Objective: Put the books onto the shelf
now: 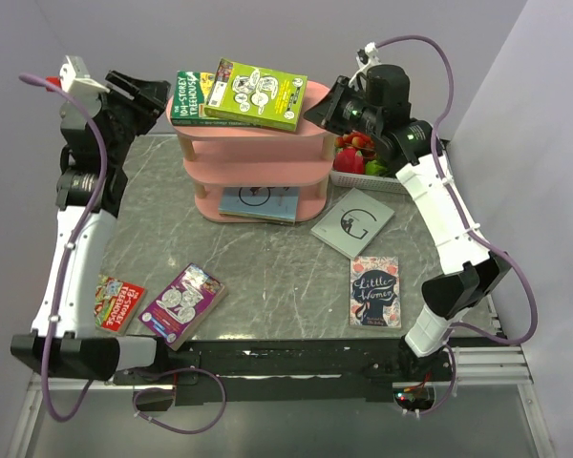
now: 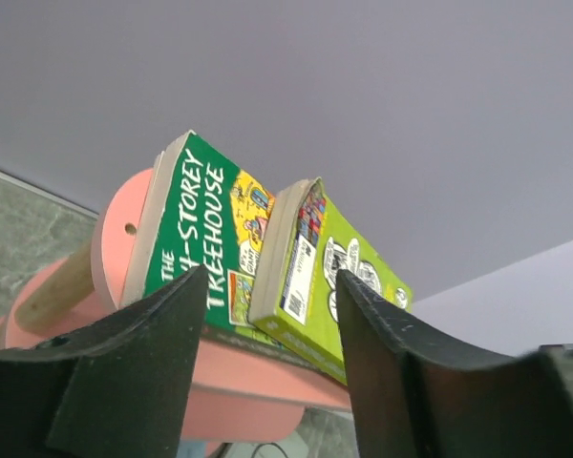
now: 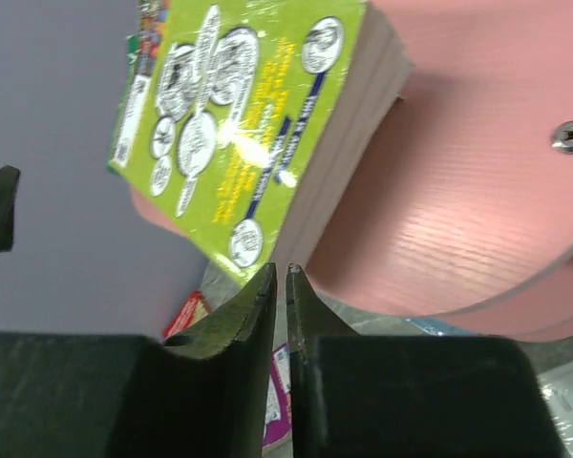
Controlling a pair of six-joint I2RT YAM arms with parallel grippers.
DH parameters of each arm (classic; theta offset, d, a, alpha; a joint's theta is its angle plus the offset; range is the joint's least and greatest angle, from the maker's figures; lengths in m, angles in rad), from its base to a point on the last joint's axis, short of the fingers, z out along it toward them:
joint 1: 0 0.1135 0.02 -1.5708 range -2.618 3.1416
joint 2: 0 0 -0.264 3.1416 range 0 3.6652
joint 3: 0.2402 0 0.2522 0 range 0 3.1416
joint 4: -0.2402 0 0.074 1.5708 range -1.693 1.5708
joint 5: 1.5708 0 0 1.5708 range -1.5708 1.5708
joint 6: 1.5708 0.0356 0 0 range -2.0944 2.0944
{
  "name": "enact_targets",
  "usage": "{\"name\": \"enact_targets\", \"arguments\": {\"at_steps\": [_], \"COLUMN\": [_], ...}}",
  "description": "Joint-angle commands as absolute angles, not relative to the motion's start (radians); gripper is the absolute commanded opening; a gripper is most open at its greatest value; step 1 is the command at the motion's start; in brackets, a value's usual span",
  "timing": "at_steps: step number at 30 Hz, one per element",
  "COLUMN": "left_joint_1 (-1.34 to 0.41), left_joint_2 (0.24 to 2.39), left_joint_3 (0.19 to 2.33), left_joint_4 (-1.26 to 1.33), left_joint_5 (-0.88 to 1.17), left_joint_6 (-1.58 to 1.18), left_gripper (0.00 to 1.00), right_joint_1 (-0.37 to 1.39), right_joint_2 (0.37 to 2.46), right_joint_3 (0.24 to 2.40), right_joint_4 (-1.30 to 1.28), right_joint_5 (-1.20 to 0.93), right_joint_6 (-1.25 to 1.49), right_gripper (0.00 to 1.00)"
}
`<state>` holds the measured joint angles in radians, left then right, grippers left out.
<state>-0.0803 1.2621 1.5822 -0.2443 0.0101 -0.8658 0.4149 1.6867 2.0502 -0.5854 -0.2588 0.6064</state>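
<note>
R claw (image 3: 280,275) (tips nearly touching) just beside lime-green bk (image 3: 231,124).

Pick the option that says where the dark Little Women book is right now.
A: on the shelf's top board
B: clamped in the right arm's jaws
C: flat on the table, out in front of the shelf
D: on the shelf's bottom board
C: the Little Women book lies flat, cover up, on the table, nearer the arm bases than the pink shelf and apart from it.
</note>
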Motion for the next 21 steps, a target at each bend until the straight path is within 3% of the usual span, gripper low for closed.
{"name": "enact_targets", "arguments": {"at_steps": [1,4,8,11,14,21], "left_joint_1": [-0.055,-0.052,-0.052,-0.052,-0.052,-0.052], "left_joint_2": [1.325,1.341,1.382,1.426,1.454,1.496], "left_joint_3": [1.629,1.600,1.629,1.667,1.684,1.686], "left_joint_4": [-0.152,-0.068,-0.020,-0.023,-0.015,0.020], "left_joint_5": [0.132,0.192,0.250,0.291,0.325,0.377], "left_joint_6": [-0.894,-0.929,-0.950,-0.962,-0.973,-0.982], "left_gripper": [0.56,0.55,0.70,0.75,0.77,0.78], "right_joint_1": [0.411,0.411,0.413,0.413,0.413,0.414], "right_joint_2": [1.672,1.651,1.649,1.652,1.646,1.674], "right_joint_3": [2.054,2.014,1.997,1.996,1.977,2.000], "right_joint_4": [-0.545,-0.508,-0.488,-0.474,-0.446,-0.433], "right_joint_5": [-0.175,-0.167,-0.178,-0.181,-0.187,-0.206], "right_joint_6": [0.595,0.598,0.610,0.632,0.658,0.652], "right_gripper": [0.11,0.13,0.24,0.48,0.59,0.63]}}
